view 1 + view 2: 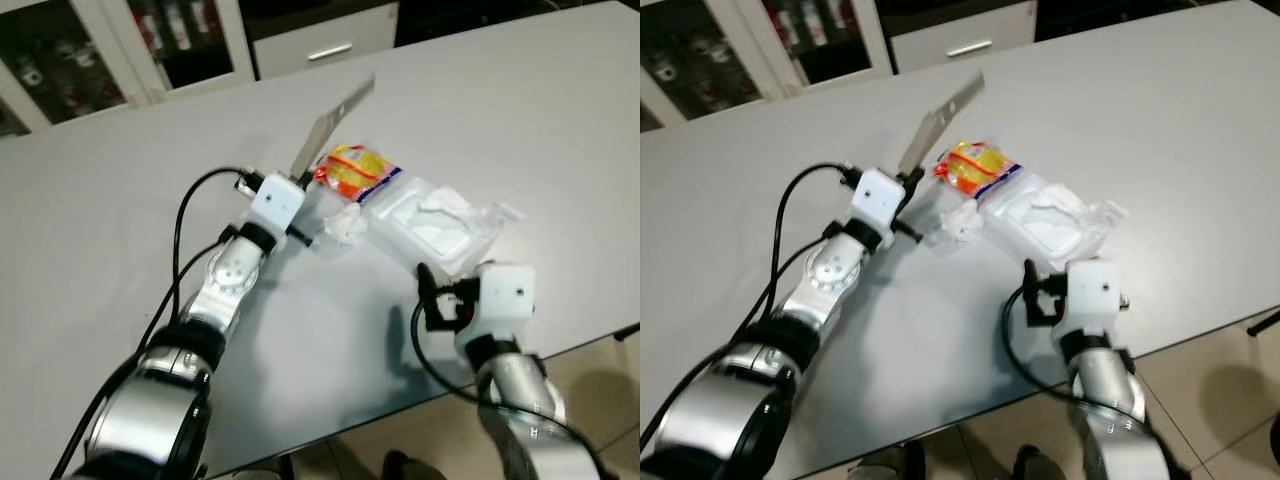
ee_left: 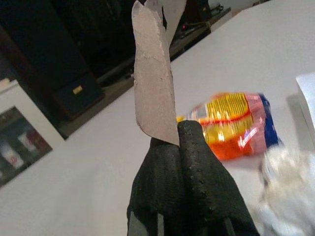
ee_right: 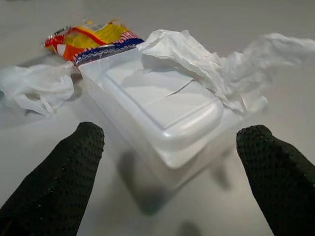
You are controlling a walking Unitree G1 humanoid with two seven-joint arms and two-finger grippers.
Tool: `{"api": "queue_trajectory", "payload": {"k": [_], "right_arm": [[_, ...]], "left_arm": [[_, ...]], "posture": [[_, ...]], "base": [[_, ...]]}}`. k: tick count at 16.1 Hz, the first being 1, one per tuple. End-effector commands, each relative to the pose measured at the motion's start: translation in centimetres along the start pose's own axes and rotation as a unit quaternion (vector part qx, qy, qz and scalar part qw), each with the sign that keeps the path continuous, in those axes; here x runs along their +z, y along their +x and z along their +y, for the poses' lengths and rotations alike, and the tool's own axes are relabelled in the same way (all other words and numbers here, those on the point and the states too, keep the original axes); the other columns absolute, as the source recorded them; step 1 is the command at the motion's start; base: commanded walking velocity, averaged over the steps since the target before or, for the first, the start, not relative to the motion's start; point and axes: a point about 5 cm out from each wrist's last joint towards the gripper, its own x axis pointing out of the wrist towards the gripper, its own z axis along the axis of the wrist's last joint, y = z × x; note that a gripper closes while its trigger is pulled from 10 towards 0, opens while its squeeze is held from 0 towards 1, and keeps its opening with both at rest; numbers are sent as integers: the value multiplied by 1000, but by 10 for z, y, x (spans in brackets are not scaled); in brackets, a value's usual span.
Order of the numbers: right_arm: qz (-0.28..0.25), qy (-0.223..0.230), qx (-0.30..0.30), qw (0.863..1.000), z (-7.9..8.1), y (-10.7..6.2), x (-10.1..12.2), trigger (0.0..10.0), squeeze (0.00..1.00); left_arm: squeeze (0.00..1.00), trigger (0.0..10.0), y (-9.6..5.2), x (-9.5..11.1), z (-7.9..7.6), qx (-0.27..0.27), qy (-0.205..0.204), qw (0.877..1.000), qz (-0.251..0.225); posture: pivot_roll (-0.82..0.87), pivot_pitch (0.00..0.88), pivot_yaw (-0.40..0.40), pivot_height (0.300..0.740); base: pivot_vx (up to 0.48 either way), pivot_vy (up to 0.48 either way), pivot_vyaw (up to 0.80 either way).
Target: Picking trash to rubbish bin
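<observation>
White foam clamshell box [image 3: 162, 110] lies shut on the grey desk [image 1: 520, 110], crumpled tissue [image 3: 197, 54] draped over its far side, so I can't see inside. My right gripper [image 3: 172, 182] hovers spread before it. My left gripper [image 2: 183, 147] is clenched on a cardboard strip [image 2: 153, 83], raised above the desk beside an orange snack packet [image 1: 356, 171].

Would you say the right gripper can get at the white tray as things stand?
Probably yes: the right gripper is open, its fingers spread either side of the tray, with bare table between.
</observation>
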Motion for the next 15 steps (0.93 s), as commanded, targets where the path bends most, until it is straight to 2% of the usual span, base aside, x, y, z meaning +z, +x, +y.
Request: {"api": "queue_trajectory", "payload": {"k": [1, 8, 10, 15], "right_arm": [[16, -14, 8, 1000, -2, 5, -4, 10000, 0], [10, -82, 79, 994, -13, 42, 8, 10000, 0], [19, -79, 94, 992, -15, 50, 5, 10000, 0], [70, -25, 113, 991, -18, 58, -17, 10000, 0]], "left_arm": [[0, 0, -3, 0, 0, -5, -8, 1000, 0], [0, 0, -28, -2, -16, -41, -43, 998, 2], [0, 0, -32, -1, -17, -45, -46, 998, 9], [0, 0, -36, 2, -18, -53, -51, 997, 22]], "posture": [[78, 141, 77, 740], [130, 165, 49, 740], [138, 171, 46, 740], [139, 182, 46, 740]], "base": [[0, 0, 0], [0, 0, 0], [0, 0, 0], [0, 0, 0]]}}
